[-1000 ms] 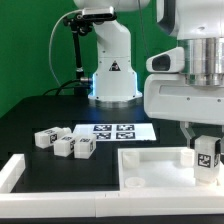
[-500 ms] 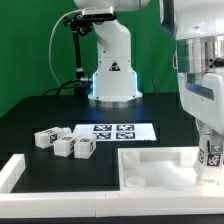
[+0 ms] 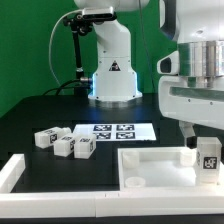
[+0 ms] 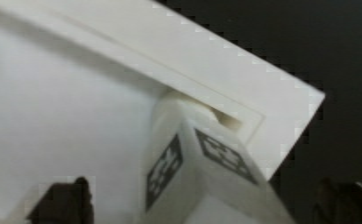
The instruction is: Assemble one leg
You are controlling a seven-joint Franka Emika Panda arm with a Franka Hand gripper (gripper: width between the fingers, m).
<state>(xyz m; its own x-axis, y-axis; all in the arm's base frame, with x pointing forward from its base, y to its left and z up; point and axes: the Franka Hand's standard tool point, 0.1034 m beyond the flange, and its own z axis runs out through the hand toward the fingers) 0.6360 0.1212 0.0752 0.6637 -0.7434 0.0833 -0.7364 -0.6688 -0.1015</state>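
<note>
A white leg point(image 3: 207, 157) with black-and-white tags stands upright at the corner of the large flat white panel point(image 3: 150, 165) on the exterior view's right. My gripper point(image 3: 206, 148) is straight above it, fingers on either side. In the wrist view the leg point(image 4: 204, 160) rises from the panel's corner point(image 4: 89, 90). My gripper point(image 4: 204, 200) straddles it with a gap showing between each dark fingertip point(image 4: 62, 200) and the leg, so it is open. Three more legs point(image 3: 63, 145) lie together on the exterior view's left.
The marker board point(image 3: 113, 130) lies behind the panel, in front of the arm's base point(image 3: 112, 75). A white raised border piece point(image 3: 12, 172) runs along the front on the exterior view's left.
The wrist turned about the leg half a second ago and has turned partway back toward its earlier facing. The leg stays at the panel's corner.
</note>
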